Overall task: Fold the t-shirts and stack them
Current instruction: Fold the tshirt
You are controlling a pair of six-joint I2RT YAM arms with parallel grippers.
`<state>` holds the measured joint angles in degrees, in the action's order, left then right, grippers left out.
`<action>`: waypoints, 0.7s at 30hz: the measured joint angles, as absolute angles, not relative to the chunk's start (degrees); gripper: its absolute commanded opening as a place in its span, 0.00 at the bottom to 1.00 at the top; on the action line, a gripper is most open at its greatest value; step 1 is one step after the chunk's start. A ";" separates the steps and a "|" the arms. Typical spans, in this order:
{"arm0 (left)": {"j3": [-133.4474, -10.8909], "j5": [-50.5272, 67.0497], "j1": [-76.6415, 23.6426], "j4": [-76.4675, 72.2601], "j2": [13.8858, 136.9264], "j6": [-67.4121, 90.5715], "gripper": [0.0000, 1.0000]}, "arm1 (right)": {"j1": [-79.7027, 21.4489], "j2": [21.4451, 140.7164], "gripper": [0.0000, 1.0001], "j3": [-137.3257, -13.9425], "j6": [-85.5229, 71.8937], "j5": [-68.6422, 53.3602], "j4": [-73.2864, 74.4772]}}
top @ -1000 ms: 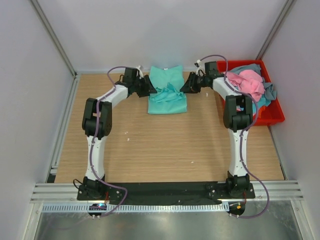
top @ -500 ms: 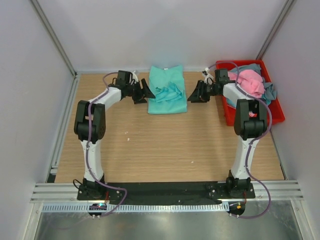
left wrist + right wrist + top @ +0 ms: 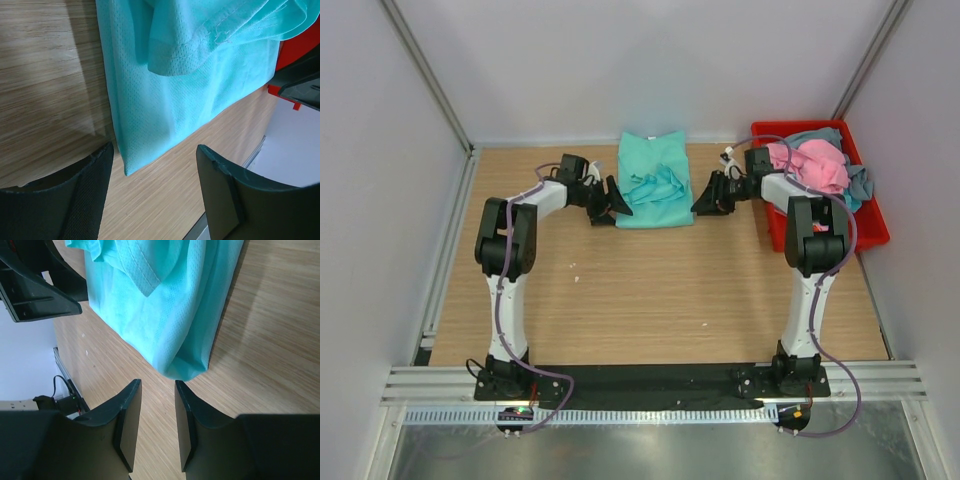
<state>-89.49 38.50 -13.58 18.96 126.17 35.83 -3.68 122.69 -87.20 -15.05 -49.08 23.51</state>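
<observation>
The table [image 3: 650, 290] carries everything, and it is the first hazard: a fingertip driven too low would scrape the wood instead of sliding under the cloth. The red bin [image 3: 868, 236] stands behind the right gripper [image 3: 704, 203], heaped with the pink t-shirt [image 3: 817, 165] and grey-blue ones. A wide backswing of that arm could snag the heap or knock the rim.

The teal-green t-shirt [image 3: 650, 150] lies flat between the two grippers as a long folded strip, its near edge just ahead of both sets of fingertips. On top of it, farther ahead of the tips, sits a loose bunch of sleeve cloth [image 3: 655, 188]. If the near edge is lifted over, I judge that bunch may slide or get trapped, leaving a lumpy, crooked fold.

The left gripper [image 3: 156, 155] has its fingers spread wide and holds nothing, with the shirt's near corner just ahead of and between the tips. The right gripper [image 3: 157, 386] has its fingers only a narrow gap apart, bare wood showing between them and the other near corner just beyond the tips. That narrow gap may shove the corner instead of straddling it. Either pinch may catch only the top layer, peeling the fold open or skewing the edge
</observation>
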 measured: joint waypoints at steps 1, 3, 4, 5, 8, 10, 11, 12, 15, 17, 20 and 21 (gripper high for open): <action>-89.52 38.59 -13.58 18.98 126.17 35.79 0.68 | -3.68 122.69 0.39 -87.20 -15.20 -49.23 23.16; -89.52 38.65 -13.58 19.07 126.19 35.81 0.68 | -3.68 122.72 0.39 -87.20 -15.44 -49.45 22.26; -89.52 38.65 -13.58 19.07 126.19 35.81 0.68 | -3.68 122.76 0.39 -87.20 -15.57 -49.54 22.00; -89.52 38.65 -13.58 19.07 126.21 35.81 0.68 | -3.70 122.91 0.39 -87.22 -15.79 -49.71 21.54; -89.52 38.72 -13.58 19.05 126.30 35.83 0.67 | -3.70 124.01 0.39 -87.29 -16.67 -50.35 19.64; -89.54 38.72 -13.58 19.03 126.34 35.81 0.67 | -3.77 125.21 0.39 -87.33 -16.88 -50.83 18.61; -89.56 38.74 -13.58 19.03 126.39 35.81 0.67 | -3.81 125.97 0.40 -87.33 -16.95 -51.22 18.02; -89.56 38.85 -13.58 19.00 126.41 35.81 0.67 | -3.90 126.76 0.39 -87.33 -17.06 -51.51 17.52; -89.56 38.94 -13.58 18.96 126.43 35.81 0.66 | -4.10 128.64 0.28 -87.31 -17.30 -52.18 16.56; -89.56 39.00 -13.58 18.94 126.45 35.79 0.66 | -4.25 129.45 0.16 -87.24 -17.72 -52.93 15.94; -89.56 39.11 -13.58 18.92 126.50 35.79 0.66 | -4.38 129.75 0.01 -86.85 -18.26 -54.43 14.59; -89.56 39.11 -13.58 18.90 126.50 35.79 0.66 | -4.38 129.75 0.01 -86.63 -18.39 -54.81 14.22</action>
<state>-89.56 39.11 -13.58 18.90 126.50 35.79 -4.38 129.75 -86.63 -18.39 -54.81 14.22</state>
